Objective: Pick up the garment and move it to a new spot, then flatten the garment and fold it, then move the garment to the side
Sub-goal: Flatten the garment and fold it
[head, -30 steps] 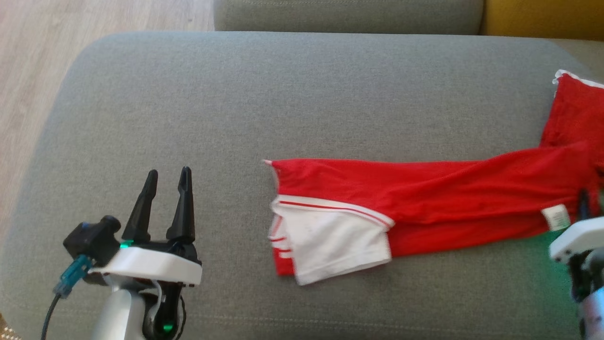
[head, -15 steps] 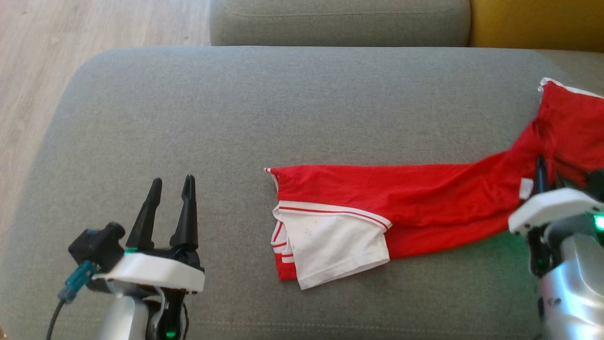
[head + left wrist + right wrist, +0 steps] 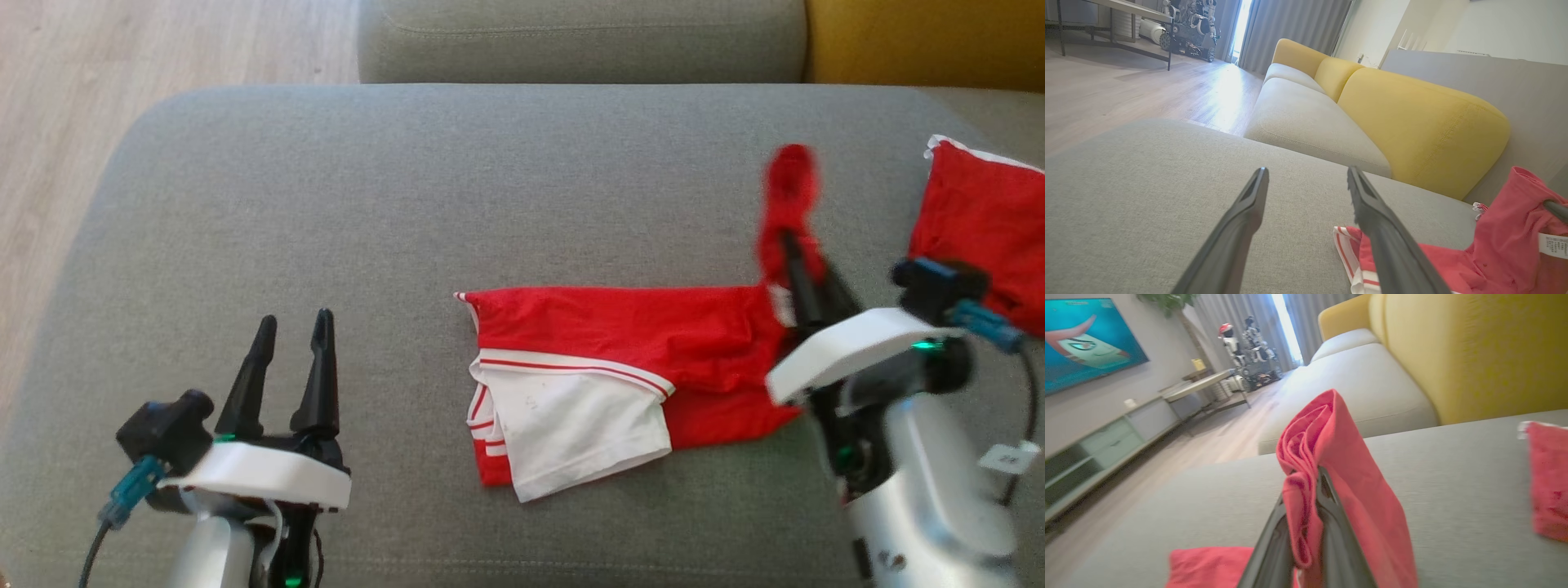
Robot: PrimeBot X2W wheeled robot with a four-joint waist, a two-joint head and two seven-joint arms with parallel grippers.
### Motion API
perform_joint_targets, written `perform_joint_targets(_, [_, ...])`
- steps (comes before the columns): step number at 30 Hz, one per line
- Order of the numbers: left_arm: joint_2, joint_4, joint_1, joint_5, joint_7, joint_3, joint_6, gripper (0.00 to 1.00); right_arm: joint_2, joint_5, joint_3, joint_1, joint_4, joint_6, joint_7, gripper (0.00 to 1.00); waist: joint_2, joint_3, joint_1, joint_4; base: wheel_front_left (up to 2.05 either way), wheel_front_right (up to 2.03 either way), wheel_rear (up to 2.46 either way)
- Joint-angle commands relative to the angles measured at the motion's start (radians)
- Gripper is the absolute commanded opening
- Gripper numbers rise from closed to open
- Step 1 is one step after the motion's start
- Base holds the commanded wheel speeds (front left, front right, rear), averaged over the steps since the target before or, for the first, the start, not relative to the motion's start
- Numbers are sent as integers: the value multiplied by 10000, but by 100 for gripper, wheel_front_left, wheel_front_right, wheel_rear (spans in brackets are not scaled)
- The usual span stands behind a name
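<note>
Well: white label (image 3: 1553, 245) on garment (image 3: 620, 322), print illegible.

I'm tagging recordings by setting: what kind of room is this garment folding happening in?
Most likely a home living room: a grey sofa with yellow back cushions, a wall-mounted television above a low cabinet, and a wood floor running to long curtains.

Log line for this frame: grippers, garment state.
left gripper: open, apart from garment | right gripper: shut on garment, end lifted | garment: rest flat on cushion
</note>
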Motion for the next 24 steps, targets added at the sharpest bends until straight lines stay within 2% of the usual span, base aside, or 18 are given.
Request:
perform_joint_targets(1, [28,-280,-243,102,-122,382,-17,100,146,583,695,-23,-750,65,146,0,0,-35,-1,49,0,0,0])
perform_joint_targets(7, [28,-229,-207,6,-122,361,-4,100,150,1818,1828,353,-1547,65,303,0,0,-124,-1,160,0,0,0])
perform_joint_targets(10, [28,-236,-199,-70,-122,221,16,100,150,2034,2462,496,-1589,65,289,0,0,-126,-1,248,0,0,0])
perform_joint_targets(24, [28,-159,-276,-265,-122,60,83,100,152,2961,4390,420,287,65,-804,0,0,110,-1,722,0,0,0])
